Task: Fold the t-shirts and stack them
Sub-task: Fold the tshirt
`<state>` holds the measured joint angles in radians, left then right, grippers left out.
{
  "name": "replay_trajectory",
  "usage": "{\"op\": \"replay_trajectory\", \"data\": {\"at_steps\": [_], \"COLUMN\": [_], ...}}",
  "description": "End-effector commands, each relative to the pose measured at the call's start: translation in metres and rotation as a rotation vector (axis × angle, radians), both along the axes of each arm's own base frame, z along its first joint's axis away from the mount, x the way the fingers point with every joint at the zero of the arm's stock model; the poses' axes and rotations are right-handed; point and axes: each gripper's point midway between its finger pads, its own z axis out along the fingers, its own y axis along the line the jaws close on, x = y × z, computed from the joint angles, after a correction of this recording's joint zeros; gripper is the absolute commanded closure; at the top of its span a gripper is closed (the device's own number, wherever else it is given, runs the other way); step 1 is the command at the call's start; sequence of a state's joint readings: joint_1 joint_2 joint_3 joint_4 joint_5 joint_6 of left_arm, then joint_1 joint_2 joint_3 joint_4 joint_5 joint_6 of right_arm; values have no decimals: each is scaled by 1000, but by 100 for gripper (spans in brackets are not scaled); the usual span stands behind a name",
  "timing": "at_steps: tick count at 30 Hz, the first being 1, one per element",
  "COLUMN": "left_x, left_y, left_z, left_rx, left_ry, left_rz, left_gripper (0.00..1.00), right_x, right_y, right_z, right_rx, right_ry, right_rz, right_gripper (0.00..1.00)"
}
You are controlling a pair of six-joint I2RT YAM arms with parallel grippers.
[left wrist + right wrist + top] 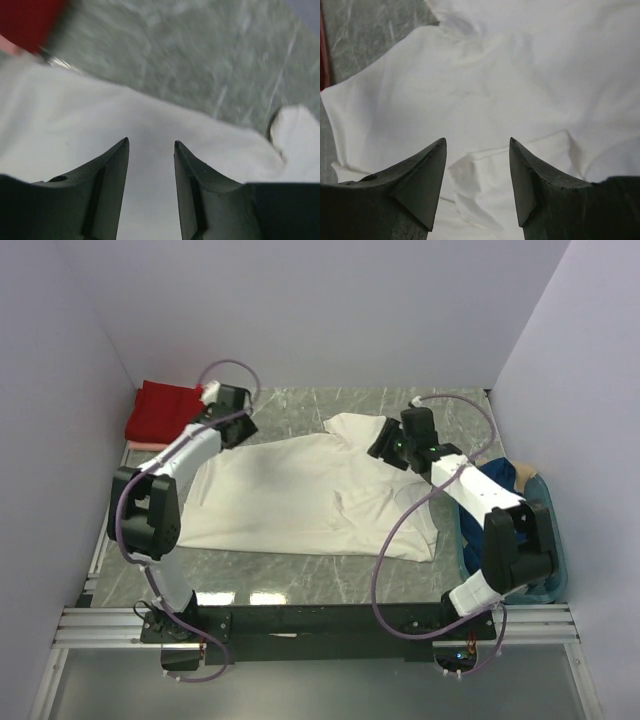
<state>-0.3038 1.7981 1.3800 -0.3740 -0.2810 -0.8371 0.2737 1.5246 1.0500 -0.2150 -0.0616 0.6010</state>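
- The cream-white t-shirt (310, 495) lies spread across the middle of the desk (300, 570). It is wrinkled and its right part is doubled over, so I judge the fold unfinished.
- The left tool (150, 145) hovers over the shirt's far left edge, released and grasping nothing. It seems placed to take that edge.
- The right tool (477, 142) hangs over the shirt's far right part, also parted and empty, with a creased flap just beneath.
- The red t-shirt (160, 410) sits folded in the far left corner, probably the top of the stack so far.
- A dark blue t-shirt (500, 475) waits in the teal basket (555, 570) at the right.
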Motion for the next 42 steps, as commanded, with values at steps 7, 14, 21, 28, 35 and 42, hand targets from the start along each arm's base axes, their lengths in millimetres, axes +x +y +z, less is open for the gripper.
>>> {"op": "replay_trajectory", "data": {"at_steps": [7,14,21,28,35,42], "left_x": [38,-8,-56,-109,-170,-171], "left_y": [62,44,17,17,66,76], "left_z": [-5,-34,-12,-11,-41,-29], "left_rx": [83,-60,-287,-343,-258,-311], "left_ry": [76,97,-84,-116,-7,-129], "left_rz": [142,102,9,-15,244,234], "left_gripper": [59,57,54,48,47,49], "right_x": [39,31,-28,-83,-118,-131], "right_y": [54,50,33,12,-2,4], "right_z": [11,-18,-28,-45,-52,-56], "right_rx": [50,12,7,43,45,122], "right_ry": [-15,61,58,71,113,104], "right_rz": [109,101,64,11,-26,-16], "right_gripper": [41,42,41,41,43,44]}}
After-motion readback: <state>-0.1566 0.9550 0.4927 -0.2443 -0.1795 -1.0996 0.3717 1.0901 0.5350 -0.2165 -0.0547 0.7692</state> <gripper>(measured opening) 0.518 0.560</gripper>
